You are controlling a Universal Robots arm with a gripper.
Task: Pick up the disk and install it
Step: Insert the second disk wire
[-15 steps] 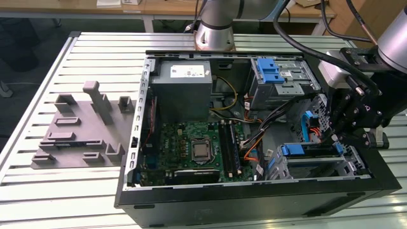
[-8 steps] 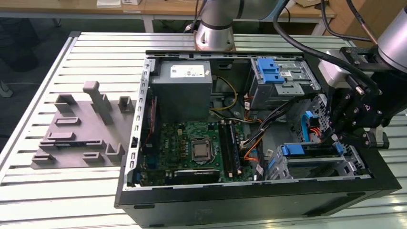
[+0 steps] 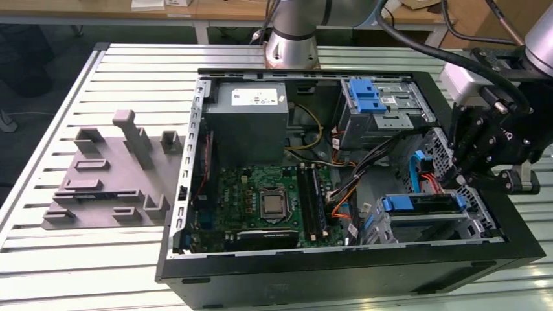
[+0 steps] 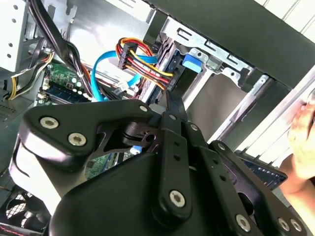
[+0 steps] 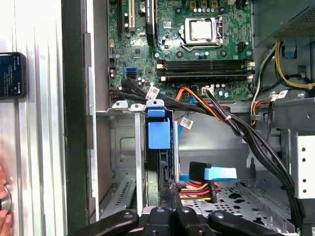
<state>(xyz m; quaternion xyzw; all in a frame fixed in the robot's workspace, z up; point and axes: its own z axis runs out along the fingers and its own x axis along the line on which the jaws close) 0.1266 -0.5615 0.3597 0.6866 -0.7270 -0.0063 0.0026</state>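
Observation:
The disk (image 3: 428, 206) sits on edge in the drive cage (image 3: 471, 223) at the open computer case's near corner on the exterior view's right. Its blue carrier frame (image 5: 158, 132) faces the motherboard. In the second wrist view the blue carrier tab (image 4: 192, 61) shows at the cage mouth. My gripper (image 3: 451, 173) hangs over that cage. Its fingers (image 5: 170, 194) are pressed together, shut, with their tips (image 4: 171, 105) right at the disk's rear edge. Whether they touch it I cannot tell.
A blue flat cable (image 5: 219, 173) and a red, orange and yellow power plug (image 5: 197, 186) lie beside the fingers. Black cable bundles (image 5: 256, 142) cross toward the motherboard (image 3: 268, 201). The power supply (image 3: 250, 123) and an upper bay with blue latch (image 3: 367, 97) stand behind. A person's hand (image 4: 302, 128) rests outside the case.

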